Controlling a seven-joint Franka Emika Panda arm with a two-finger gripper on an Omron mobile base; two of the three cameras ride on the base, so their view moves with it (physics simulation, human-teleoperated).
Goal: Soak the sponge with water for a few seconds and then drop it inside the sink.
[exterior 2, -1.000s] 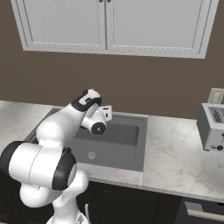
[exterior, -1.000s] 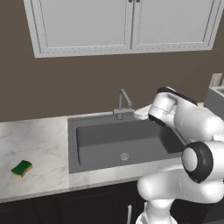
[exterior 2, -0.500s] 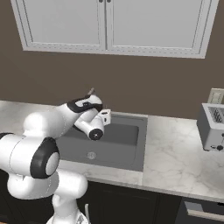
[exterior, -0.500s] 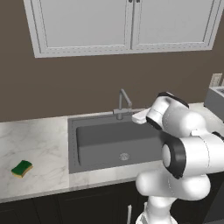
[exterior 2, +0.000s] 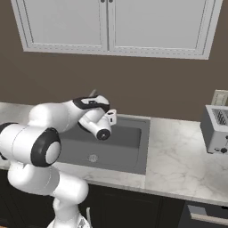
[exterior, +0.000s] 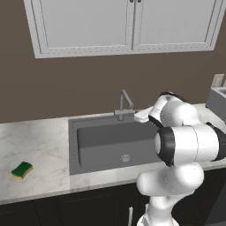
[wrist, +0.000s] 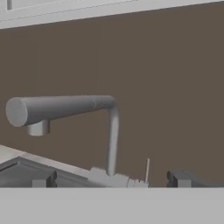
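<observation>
Marble counter [exterior: 44,145] runs across the middle of the left base view, with the sponge [exterior: 22,169] sitting at lower left, well apart from the sink [exterior: 112,143] at centre. No water is running from the faucet [exterior: 125,102] yet.

Right base view: your arm reaches over the basin, hand near the centre of the frame.

Hand view: you're staring straight at the faucet, its spout at mid left and the thin handle lever [wrist: 147,169] low, right of centre. Your gripper [wrist: 111,179] is spread wide, holding nothing, fingertips [wrist: 44,178] at the bottom edge. Looks like you're on the turn-on-the-tap step, so next you'd nudge that lever, then go fetch the sponge.
</observation>
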